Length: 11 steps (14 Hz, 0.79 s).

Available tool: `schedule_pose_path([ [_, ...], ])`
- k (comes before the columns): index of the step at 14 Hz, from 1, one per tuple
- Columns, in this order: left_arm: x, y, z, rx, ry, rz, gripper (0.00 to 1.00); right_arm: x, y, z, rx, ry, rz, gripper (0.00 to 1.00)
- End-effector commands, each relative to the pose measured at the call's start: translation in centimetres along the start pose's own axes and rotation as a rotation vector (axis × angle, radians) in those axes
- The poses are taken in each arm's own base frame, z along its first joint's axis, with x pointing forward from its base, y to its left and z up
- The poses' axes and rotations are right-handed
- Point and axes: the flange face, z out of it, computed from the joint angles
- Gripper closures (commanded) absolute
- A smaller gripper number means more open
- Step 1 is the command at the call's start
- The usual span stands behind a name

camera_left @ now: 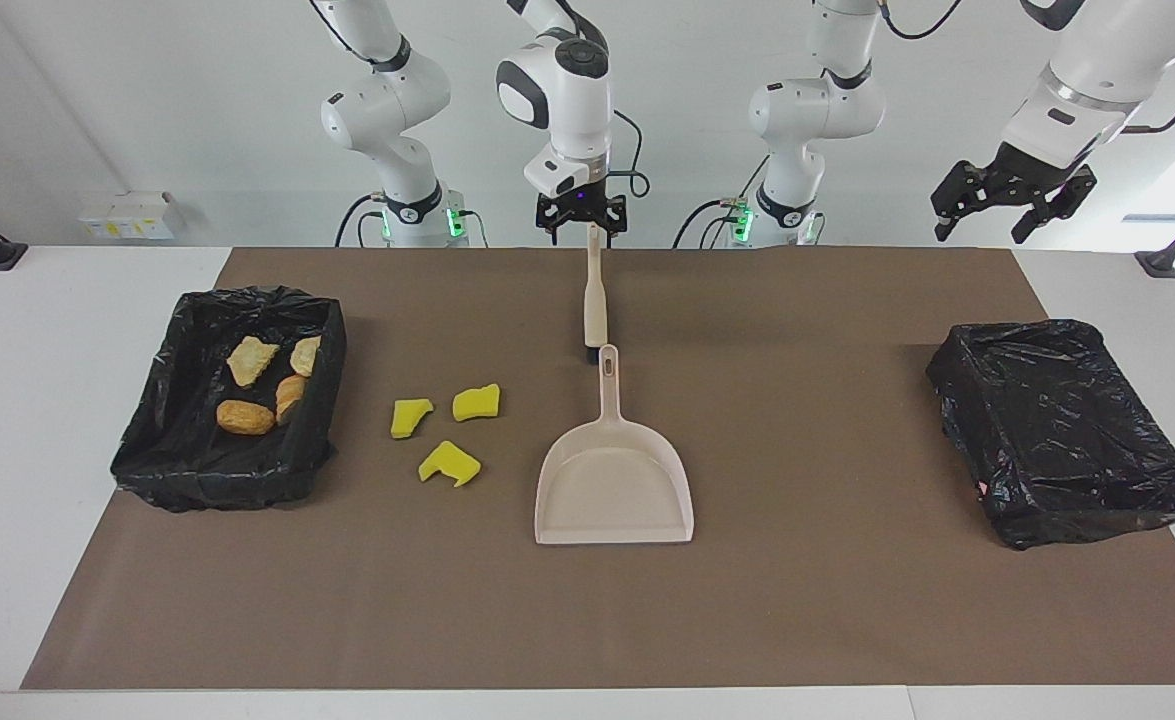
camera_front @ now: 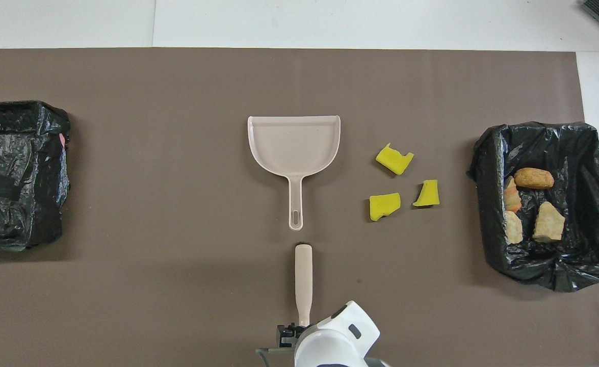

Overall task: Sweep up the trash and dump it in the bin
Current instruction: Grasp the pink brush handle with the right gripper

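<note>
1. You have a brown mat over most of the white table; its corners toward the robots are cut off at the bottom edge of the overhead view.
2. A black-lined bin sits at the right arm's end of the mat and holds four tan-orange chunks; in the overhead view one chunk is partly tucked against the liner wall.
3. A second black-lined bin sits at the left arm's end. You cannot make out anything in it against the crumpled plastic, and the overhead view cuts its outer edge off.
4. The beige dustpan lies flat mid-mat, handle pointing toward the robots.
5. The brush lies flat on the mat just past the dustpan handle's tip. Most of its beige length shows, with a dark sliver at the end near the dustpan.
6. The right gripper's fingers are open above the brush's handle. In the overhead view the arm's wrist hides most of the gripper.
7. The left gripper waits high over the left arm's end of the table, fingers spread wide, holding nothing.
8. Three yellow sponge pieces lie on the mat between the dustpan and the bin with the chunks, apart from one another.
</note>
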Motion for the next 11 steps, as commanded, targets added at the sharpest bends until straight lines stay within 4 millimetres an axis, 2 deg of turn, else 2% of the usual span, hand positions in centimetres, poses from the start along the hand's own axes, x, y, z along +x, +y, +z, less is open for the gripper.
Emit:
schedule_pose_path([
  [1, -0.3, -0.2, -0.1, 0.005, -0.002, -0.004, 0.00, -1.3, 0.6, 1.9, 0.032, 0.007, 0.021, 0.00],
  [5, -0.3, -0.2, -0.1, 0.005, -0.003, -0.004, 0.00, -1.2, 0.5, 3.5, 0.011, -0.013, 0.023, 0.05],
  [9, -0.3, -0.3, -0.1, 0.005, -0.003, -0.006, 0.00, -2.0, -0.8, 6.0, 0.010, -0.037, 0.008, 0.10],
  [11, -0.3, -0.3, -0.2, 0.005, 0.000, -0.006, 0.00, -2.0, -0.8, 6.3, 0.005, -0.040, -0.001, 0.15],
])
